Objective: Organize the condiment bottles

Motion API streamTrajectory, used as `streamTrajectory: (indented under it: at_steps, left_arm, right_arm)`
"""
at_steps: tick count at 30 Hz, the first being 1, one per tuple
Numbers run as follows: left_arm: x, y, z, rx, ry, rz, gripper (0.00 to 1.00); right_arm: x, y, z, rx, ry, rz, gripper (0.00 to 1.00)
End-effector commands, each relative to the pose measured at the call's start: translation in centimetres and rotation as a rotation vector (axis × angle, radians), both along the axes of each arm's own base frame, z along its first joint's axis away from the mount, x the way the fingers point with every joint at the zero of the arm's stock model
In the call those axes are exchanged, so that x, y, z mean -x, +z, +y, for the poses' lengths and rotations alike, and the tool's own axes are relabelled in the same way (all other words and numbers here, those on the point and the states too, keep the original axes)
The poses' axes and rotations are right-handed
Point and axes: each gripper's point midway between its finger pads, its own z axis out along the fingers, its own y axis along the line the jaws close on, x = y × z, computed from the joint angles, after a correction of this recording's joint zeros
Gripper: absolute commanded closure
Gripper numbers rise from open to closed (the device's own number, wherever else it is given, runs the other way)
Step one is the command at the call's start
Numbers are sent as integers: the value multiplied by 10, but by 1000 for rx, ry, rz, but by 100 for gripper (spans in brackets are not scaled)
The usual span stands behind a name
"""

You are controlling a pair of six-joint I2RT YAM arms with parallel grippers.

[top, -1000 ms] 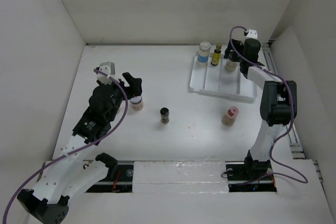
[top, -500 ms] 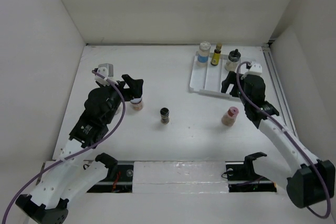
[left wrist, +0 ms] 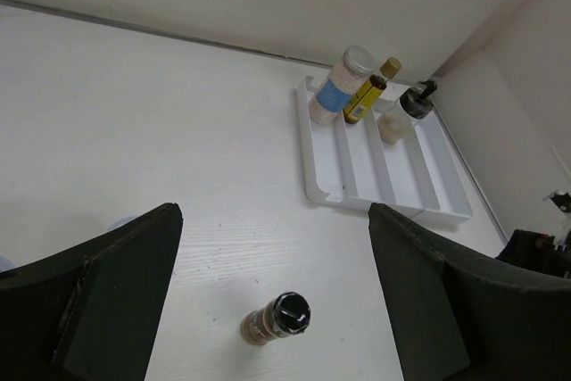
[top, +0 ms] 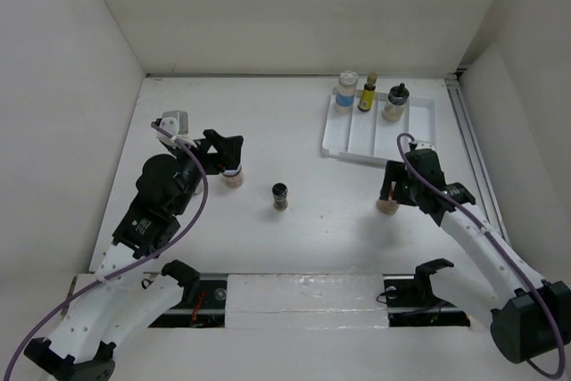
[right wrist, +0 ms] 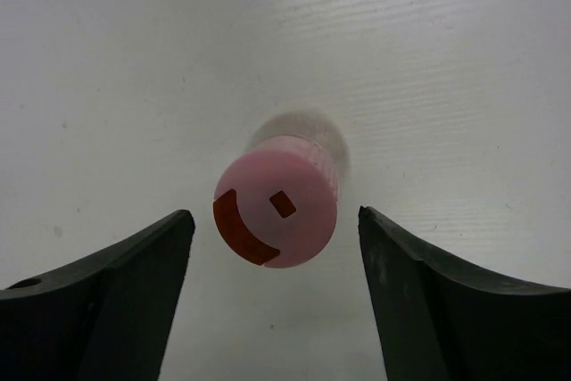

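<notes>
Right end effector [top: 391, 192] over half-hidden jar [top: 385, 208]

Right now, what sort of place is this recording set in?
Probably a lab robot test cell, not a real kitchen: plain white walls box in a white table, and the only props are small condiment bottles and a white divided tray.

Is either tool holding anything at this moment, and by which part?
Nothing is held. The right tool is open astride the pink-lidded jar, clear of it; the left tool is open and empty.
</notes>
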Motion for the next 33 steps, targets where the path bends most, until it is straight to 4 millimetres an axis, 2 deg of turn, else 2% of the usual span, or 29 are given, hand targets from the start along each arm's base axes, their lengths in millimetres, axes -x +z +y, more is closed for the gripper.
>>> streamTrajectory:
  at_steps: [1, 4, 5, 9, 12, 14, 15, 18, 20, 23, 24, 28, 29, 31, 33]
  left_arm:
    - [3, 23, 4, 25, 3, -69, 18]
    - [3, 23, 4, 25, 3, -69, 18]
    - [3, 23, 4, 25, 3, -69, 18]
    - [1, 20, 2, 20, 3, -60, 18]
    - [1, 20, 2, 20, 3, -60, 18]
    - [1, 20, 2, 20, 3, -60, 18]
    - [1, 15, 2, 15, 3, -52, 18]
    - [1, 15, 2, 15, 3, -52, 18]
    - [-1, 13, 1, 11, 3, -44, 18]
    - [-1, 13, 1, 11, 3, -44, 18]
    - [-1, 13, 1, 11, 3, -44, 18]
    - [-3, 10, 0, 6, 3, -36, 18]
    - [-3, 10, 0, 6, 3, -36, 18]
    - [-5, 8, -1, 2, 2, -28, 18]
    - [-5, 8, -1, 2, 2, -28, 18]
  right_arm:
    - [6, 1, 9, 0, 36, 31, 23]
    - [-2, -1, 4, 40, 28, 20, 29]
    - [-5, 1, 3, 46, 22, 16, 36]
    - [-13, -2, 0, 92, 16, 8, 46]
    - [-15, -3, -10, 150, -20, -1, 45]
    - [-19, 0, -8, 164, -12, -13, 41]
    - [-19, 1, -10, 178, -9, -14, 35]
    - [-23, -4, -11, 195, -8, -7, 25]
    - [-31, -4, -11, 218, -1, -13, 25]
    - [-34, -3, -14, 243, -9, -9, 37]
    - [-38, -1, -10, 236, -2, -30, 44]
    - [-43, 8, -10, 265, 2, -64, 49]
    - [-45, 12, -9, 262, 1, -74, 55]
    - [-46, 19, -3, 263, 15, -98, 57]
    - [-52, 37, 9, 252, 38, -139, 57]
